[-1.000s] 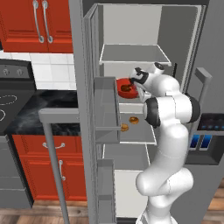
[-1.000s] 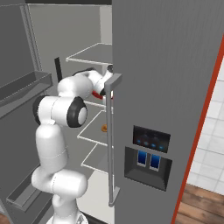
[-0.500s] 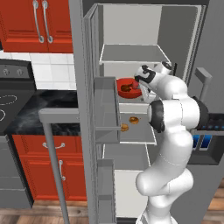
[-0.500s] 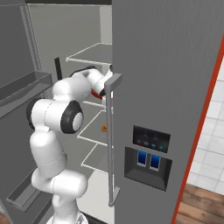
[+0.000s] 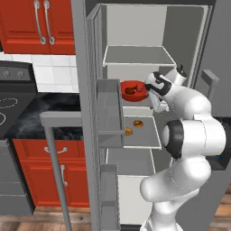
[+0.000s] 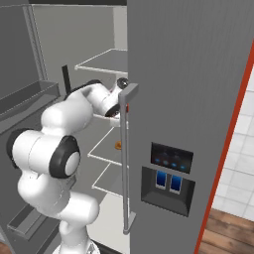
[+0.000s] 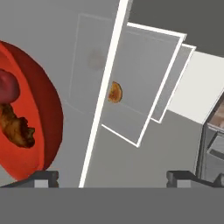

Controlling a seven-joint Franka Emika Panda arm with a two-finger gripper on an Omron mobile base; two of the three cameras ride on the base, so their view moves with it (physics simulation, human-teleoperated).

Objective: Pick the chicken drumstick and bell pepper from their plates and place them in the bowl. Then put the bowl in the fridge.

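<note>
Left of frame, the glossy red-orange bowl [image 7: 37,131] holds the brown drumstick [image 7: 16,127]; the two-finger gripper [image 7: 113,177] gapes wide, grasping nothing.

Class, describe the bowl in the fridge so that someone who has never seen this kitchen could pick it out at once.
Look into the open grey fridge and find the middle shelf, just below the top one. The bowl sits there: wide, glossy red-orange, with the drumstick and the bell pepper inside. The small tan-brown food items one shelf lower lie loose, with no dish.
</note>
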